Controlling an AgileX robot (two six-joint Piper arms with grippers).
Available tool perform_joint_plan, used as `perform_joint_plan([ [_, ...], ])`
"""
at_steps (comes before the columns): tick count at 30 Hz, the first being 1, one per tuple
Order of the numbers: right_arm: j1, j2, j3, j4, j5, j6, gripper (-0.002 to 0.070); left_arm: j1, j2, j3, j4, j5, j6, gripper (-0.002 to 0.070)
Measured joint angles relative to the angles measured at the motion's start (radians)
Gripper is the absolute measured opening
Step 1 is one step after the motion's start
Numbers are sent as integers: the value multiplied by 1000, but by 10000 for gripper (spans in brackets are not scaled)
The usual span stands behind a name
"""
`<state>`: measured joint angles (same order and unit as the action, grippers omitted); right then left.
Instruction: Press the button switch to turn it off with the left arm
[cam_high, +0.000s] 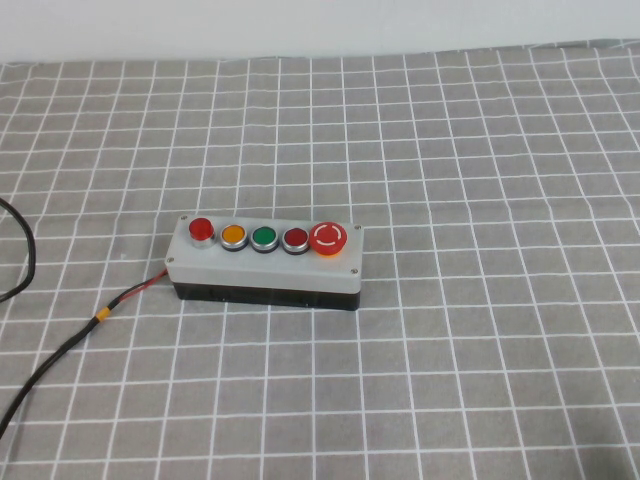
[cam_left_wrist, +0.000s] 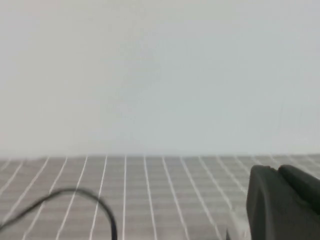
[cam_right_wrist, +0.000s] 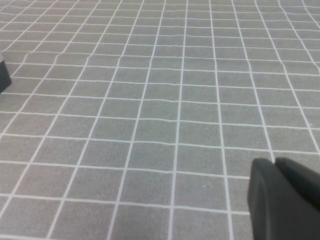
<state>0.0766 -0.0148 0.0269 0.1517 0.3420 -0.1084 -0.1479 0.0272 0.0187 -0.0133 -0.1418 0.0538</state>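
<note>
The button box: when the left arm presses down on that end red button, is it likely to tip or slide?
Tipping looks unlikely: the button box is long, low and sits flat on the checked cloth. The button switch sits at one end, so a slanted push might pivot or slide the box. The attached cable could drag slightly. Neither end effector shows in the high view; each wrist view shows only a dark edge.

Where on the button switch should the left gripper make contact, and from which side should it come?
Press, do not grip: meet the raised round cap of the button switch from straight above, since it faces upward at the left end of the control box, beside the orange button. The left gripper and right gripper show only in their wrist views, away from the box.
</note>
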Motion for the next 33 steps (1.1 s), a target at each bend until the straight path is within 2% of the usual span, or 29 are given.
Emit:
perform_joint_plan([
  [12,0,0,0,0,0,0,-17,15,-38,7,36,515,-74,-3],
  [33,0,0,0,0,0,0,-17,15,-38,7,62,530,-74,-3],
])
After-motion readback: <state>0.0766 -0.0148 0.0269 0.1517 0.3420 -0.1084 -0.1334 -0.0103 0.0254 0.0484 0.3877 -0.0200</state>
